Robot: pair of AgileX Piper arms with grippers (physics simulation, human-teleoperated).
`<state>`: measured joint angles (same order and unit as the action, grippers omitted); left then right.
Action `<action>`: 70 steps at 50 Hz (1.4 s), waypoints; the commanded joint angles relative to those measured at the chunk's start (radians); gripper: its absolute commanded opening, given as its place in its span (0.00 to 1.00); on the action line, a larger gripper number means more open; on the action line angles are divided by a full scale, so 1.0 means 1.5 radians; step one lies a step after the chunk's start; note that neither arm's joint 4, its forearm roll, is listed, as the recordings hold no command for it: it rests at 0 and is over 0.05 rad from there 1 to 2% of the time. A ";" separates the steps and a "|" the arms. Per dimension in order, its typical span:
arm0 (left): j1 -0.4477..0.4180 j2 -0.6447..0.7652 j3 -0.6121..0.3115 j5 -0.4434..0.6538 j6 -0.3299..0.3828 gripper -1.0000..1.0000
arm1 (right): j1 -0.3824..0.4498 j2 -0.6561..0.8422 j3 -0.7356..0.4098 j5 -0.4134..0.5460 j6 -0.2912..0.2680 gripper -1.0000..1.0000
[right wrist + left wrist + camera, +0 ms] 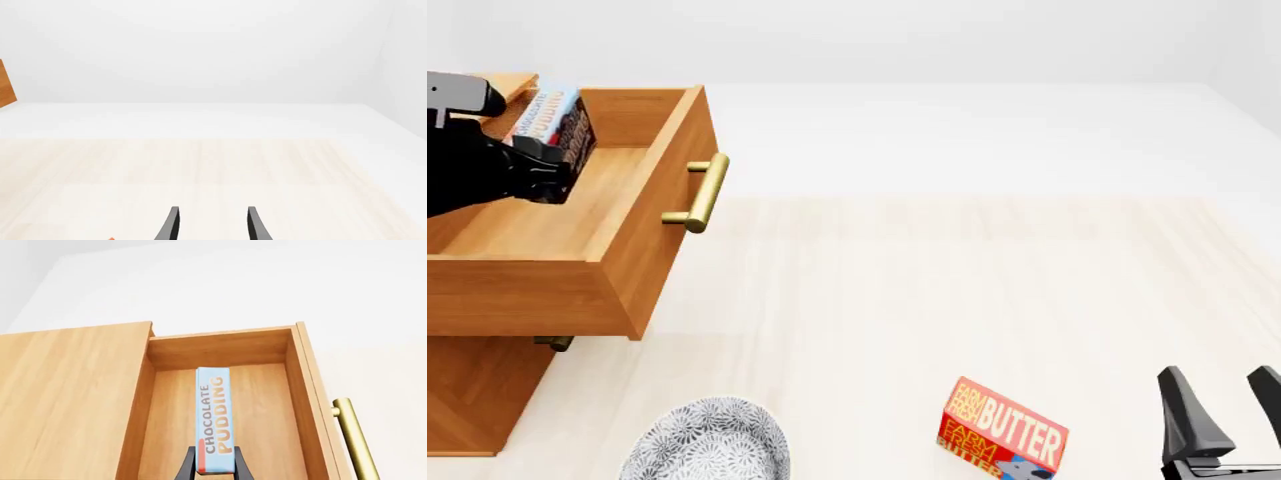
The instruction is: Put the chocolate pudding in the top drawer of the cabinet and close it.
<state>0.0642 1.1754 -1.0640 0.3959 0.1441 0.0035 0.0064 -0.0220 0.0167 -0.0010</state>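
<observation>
Pudding box (215,420) sits clamped in left gripper (215,467) above open top drawer (267,410).

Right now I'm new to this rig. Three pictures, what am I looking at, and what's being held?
It is a simulated pair of robot arms at a table, each ending in a gripper with two fingers. The front view is a fixed camera behind the arms, looking forward and down. The other two are cameras mounted just behind each gripper.

In the front view, the cabinet stands at the left with its top drawer pulled open. The left gripper holds the chocolate pudding box over the open drawer; it is not yet released. The right gripper is open and empty near the table's near right corner.

Also on the table: a butter box and a speckled grey bowl.
</observation>
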 commanded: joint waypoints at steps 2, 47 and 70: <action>0.005 0.008 0.008 -0.014 -0.002 0.00 | 0.000 0.000 0.001 0.000 0.000 1.00; 0.005 0.032 0.031 -0.036 -0.029 1.00 | 0.000 0.000 0.001 -0.001 0.000 1.00; 0.006 0.006 0.024 -0.011 -0.023 1.00 | 0.000 0.000 0.001 -0.001 0.000 1.00</action>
<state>0.0725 1.2027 -1.0208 0.3622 0.1067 0.0034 0.0066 -0.0209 0.0154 -0.0012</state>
